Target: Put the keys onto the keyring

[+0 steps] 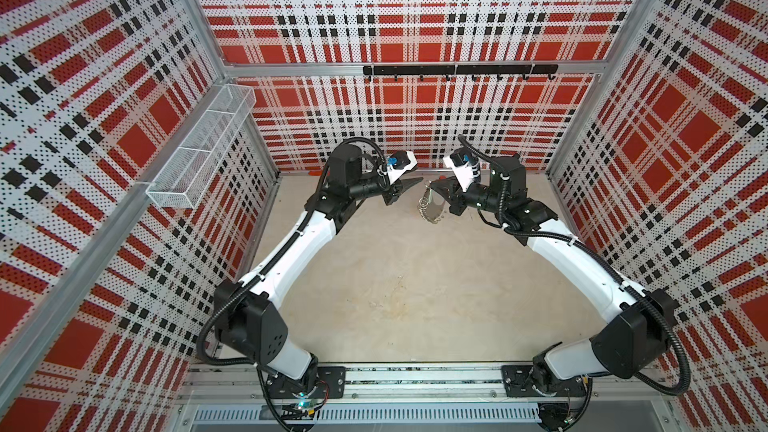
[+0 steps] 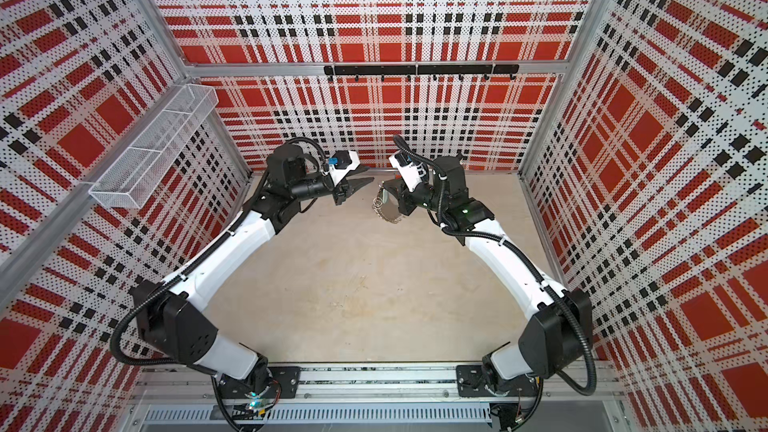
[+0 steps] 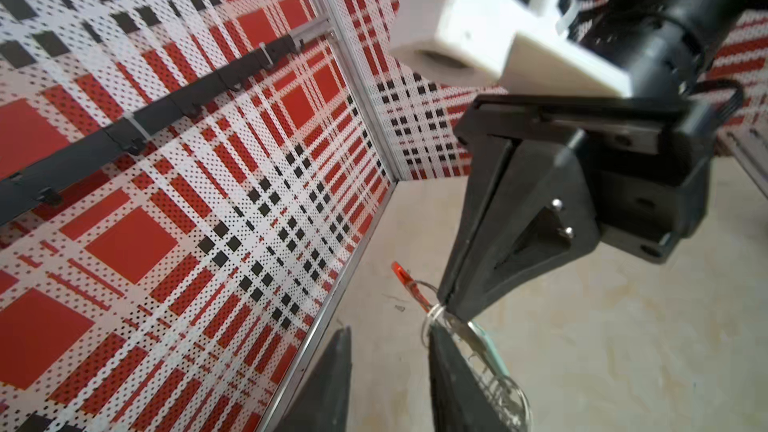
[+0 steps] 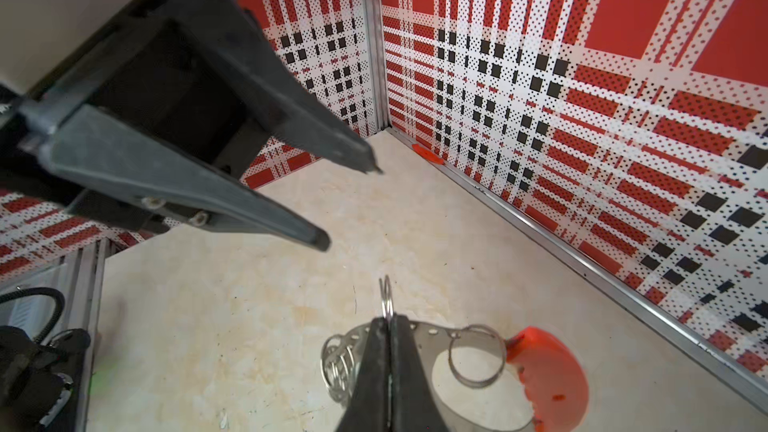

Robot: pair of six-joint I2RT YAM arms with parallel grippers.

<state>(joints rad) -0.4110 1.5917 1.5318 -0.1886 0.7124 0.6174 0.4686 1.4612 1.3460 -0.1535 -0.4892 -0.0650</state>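
Steel keyring (image 4: 434,331) at the desk's (image 1: 415,284) 12 o'clock, pinched in my closed right gripper (image 4: 388,322). My left gripper (image 4: 351,207) is half-open and empty at its 9 o'clock. Beneath, the wire loops (image 3: 490,351) seemingly dangle: light, stiff, slippery. I'd pinch across the flats.

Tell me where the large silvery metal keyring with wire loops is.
In both top views the keyring is mid-scene near the back wall, pinched by the shut right claw, opposite the open left claw.

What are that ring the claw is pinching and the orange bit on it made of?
The keyring looks like polished metal: silvery, shiny, punched with holes. The orange piece is probably plastic: smooth, evenly coloured, faintly glossy.
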